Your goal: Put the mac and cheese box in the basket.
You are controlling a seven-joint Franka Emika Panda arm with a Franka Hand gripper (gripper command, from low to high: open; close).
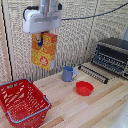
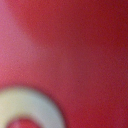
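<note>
Gripper: the white gripper (image 1: 40, 41) hangs high in the exterior view's upper left, its fingers clenched on the top of the mac and cheese carton (image 1: 44, 52); a blue fingertip shows against the carton's upper face.
Carton: orange-yellow box with red patches and a round food picture low on its front, held well clear of the bench (image 1: 95, 107) and slightly tilted. It hangs from the gripper and touches nothing else.
Carton vs basket: the carton sits higher than the red basket (image 1: 26, 111) and toward the exterior view's right of its middle; whether it stands directly over the basket's opening cannot be told from this angle.
Basket: latticed red sides, blue-grey handle lying along the rim, at the bench's corner in the exterior view's lower left.
Blue mug: the blue mug (image 1: 68, 74) stands upright near mid-bench, handle toward the exterior view's right, below and to the right of the carton.
Red bowl: the small red bowl (image 1: 84, 88) sits just in front of the mug, apart from it.
Oven: a dark toaster oven (image 1: 112, 56) stands at the exterior view's right edge, with its glass door folded down open before it.
Wrist view: filled by a blurred red surface (image 2: 75, 50) with a pale ring (image 2: 47, 102) at one corner; too close and unfocused to identify with certainty.
</note>
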